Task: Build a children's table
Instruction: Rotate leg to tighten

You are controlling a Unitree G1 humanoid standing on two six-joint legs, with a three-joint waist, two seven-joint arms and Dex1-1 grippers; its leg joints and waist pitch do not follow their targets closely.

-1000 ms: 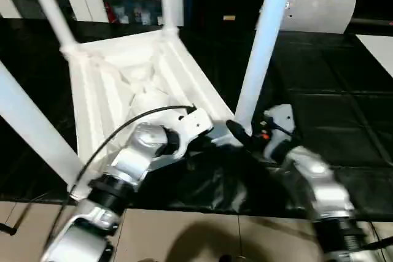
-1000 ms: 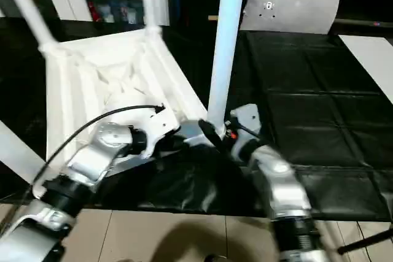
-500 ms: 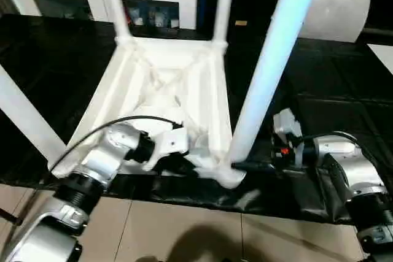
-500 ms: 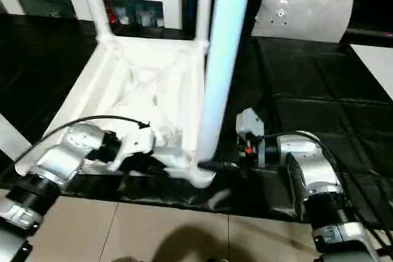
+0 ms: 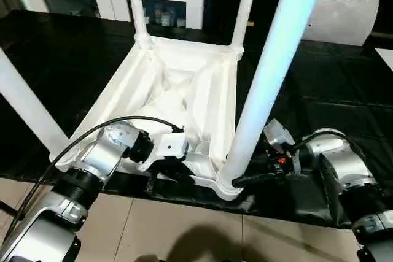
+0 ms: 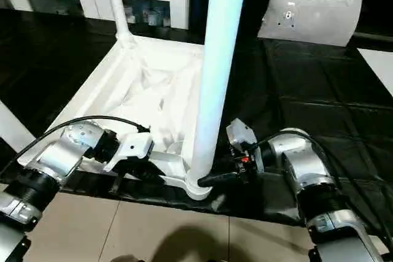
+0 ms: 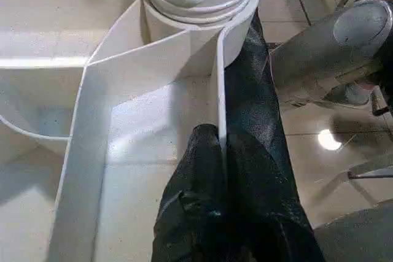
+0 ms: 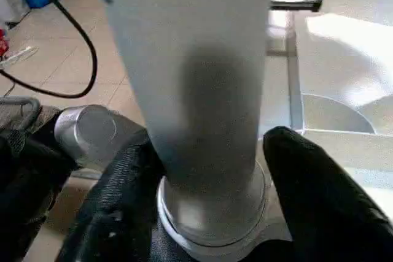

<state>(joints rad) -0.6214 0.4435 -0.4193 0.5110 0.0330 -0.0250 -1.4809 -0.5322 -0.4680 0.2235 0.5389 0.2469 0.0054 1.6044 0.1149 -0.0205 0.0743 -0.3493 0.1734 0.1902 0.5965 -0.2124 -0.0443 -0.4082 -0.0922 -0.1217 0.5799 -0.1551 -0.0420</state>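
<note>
Both silver forearms reach in from the lower corners toward 12 o'clock, bent inward at the wrists so the two face each other. The left gripper (image 5: 178, 167) points toward 3 o'clock, its black fingers (image 7: 212, 170) pinched together over a thin white wall. The right gripper (image 8: 212, 170) points toward 9 o'clock, fingers (image 8: 307, 182) spread either side of a round white post
</note>
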